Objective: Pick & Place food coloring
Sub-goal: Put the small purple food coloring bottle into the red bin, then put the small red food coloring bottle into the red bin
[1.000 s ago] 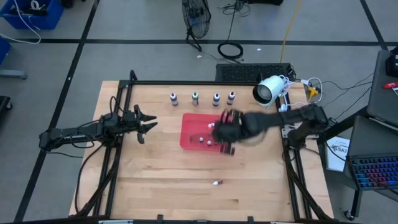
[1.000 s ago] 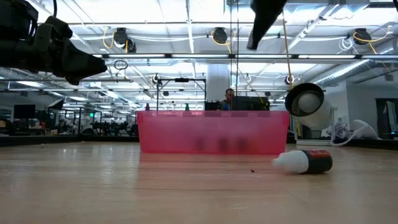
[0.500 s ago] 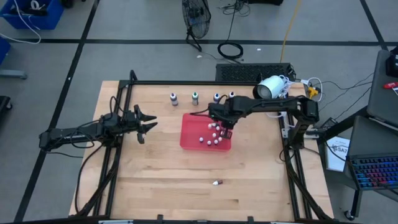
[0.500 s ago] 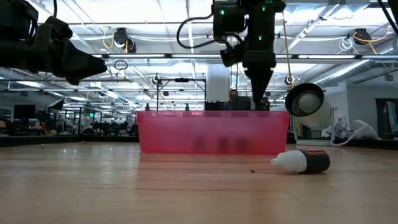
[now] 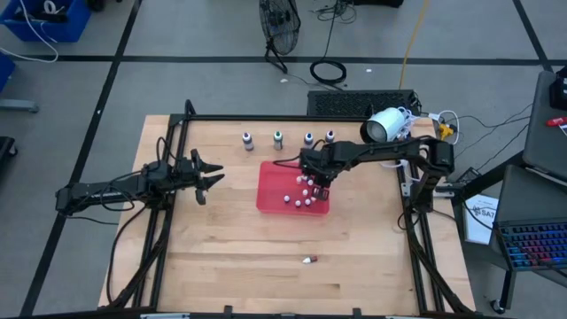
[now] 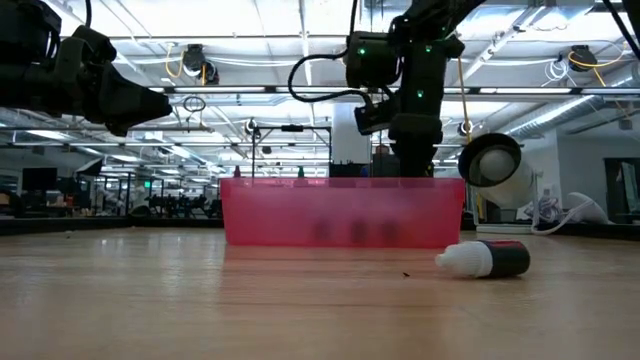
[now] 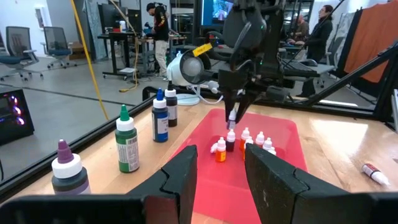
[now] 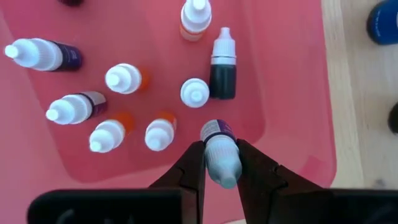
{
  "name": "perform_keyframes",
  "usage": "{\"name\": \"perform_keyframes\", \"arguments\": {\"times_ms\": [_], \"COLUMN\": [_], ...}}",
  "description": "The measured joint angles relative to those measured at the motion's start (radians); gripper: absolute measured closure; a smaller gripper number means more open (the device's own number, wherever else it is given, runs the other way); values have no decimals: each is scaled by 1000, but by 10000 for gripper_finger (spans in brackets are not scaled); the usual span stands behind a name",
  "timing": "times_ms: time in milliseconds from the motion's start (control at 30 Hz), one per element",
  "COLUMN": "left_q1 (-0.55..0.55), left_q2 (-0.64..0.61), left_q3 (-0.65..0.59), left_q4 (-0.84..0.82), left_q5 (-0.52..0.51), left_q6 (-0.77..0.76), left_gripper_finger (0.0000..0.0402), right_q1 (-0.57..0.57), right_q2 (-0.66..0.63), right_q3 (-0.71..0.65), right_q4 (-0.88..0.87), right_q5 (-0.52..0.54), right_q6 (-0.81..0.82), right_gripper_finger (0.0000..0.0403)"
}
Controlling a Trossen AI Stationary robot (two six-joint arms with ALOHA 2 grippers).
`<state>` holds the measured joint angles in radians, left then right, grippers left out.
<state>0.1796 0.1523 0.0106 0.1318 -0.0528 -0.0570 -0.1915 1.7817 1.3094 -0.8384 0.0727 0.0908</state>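
Placing step: right gripper pinching a white-capped dropper bottle over the red tray, toward its 2 o'clock corner; next, probably lowering and releasing clear of the other dropper bottles.

What the pictures hide or cut off

In the low view the pink bin is cloudy, so the little bottles inside show only as dark smudges, and the right gripper dips behind its wall. From above, the bottles in the bin are just tiny white dots. In the right wrist view a blue bottle is cut off by the edge. In the left wrist view the fingers are cut off.
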Motion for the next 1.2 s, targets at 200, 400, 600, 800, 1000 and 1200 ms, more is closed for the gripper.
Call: {"name": "perform_keyframes", "arguments": {"times_ms": [200, 400, 600, 800, 1000, 1200], "left_q1": [0, 0, 0, 0, 0, 0], "left_q2": [0, 0, 0, 0, 0, 0], "left_q3": [0, 0, 0, 0, 0, 0], "left_q4": [0, 0, 0, 0, 0, 0], "left_q5": [0, 0, 0, 0, 0, 0], "left_q6": [0, 0, 0, 0, 0, 0], "left_gripper_finger": [265, 265, 265, 265, 265, 265], "right_q1": [-13, -12, -12, -12, -12, -12], "right_q2": [1, 1, 1, 1, 1, -19], "right_q3": [-43, -72, -72, -72, -72, -63], "right_q4": [32, 81, 88, 94, 105, 126], "right_q5": [-5, -51, -50, -50, -44, -43], "right_q6": [-3, -7, -25, -27, -25, -25], "right_gripper_finger": [349, 349, 349, 313, 272, 278]}}
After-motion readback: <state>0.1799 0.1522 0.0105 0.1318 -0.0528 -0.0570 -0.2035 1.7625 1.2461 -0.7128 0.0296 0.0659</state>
